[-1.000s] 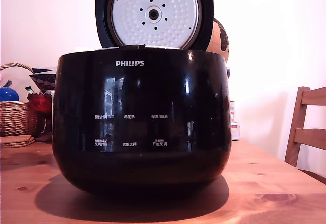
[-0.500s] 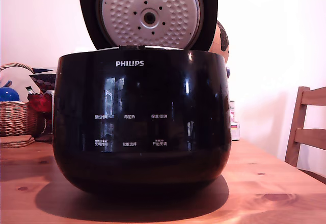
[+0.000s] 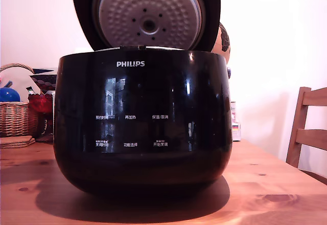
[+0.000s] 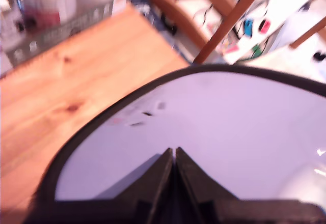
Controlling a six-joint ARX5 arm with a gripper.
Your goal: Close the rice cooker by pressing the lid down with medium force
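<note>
A home: pine table [image 3: 265, 184], wicker basket [image 3: 15, 117], wooden chair [image 3: 309, 133].

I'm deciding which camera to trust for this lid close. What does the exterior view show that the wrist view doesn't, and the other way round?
Only the exterior view shows the rice cooker body with its PHILIPS logo, the lid's dimpled inner plate, and a wicker basket.

Only the wrist view shows the hand, its fingers together, against the lid's pale glossy outer top, with jars beyond.

Both show the lid, raised and not closed, the wooden table and a wooden chair.
</note>
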